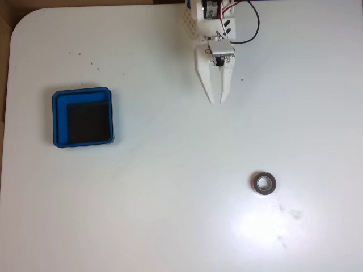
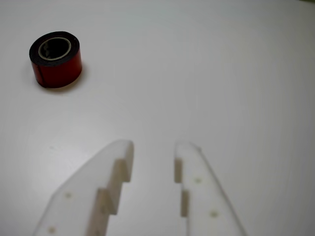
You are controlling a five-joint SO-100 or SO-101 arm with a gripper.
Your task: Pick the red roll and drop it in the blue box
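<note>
Large white rounded-corner table [image 1: 142, 215], smooth matte top (a few small dark specks and faint smudges); brown floor strip [image 1: 4, 68] beyond its left edge.

"Is anything sitting between the gripper [image 1: 217, 101] and the red roll [image 1: 264, 184]?"

"No, bare white table [image 1: 170, 215] is lying there. The blue box [image 1: 83, 117] is sitting well apart, nothing blocking it."

All-white plastic on this arm [image 1: 212, 22], with red and black cables looping off at two o'clock in the fixed view. The gripper [image 1: 216, 101] ends in two tapering fingers [image 2: 110, 187], stepped along their inner edges and dotted with small round holes.
</note>
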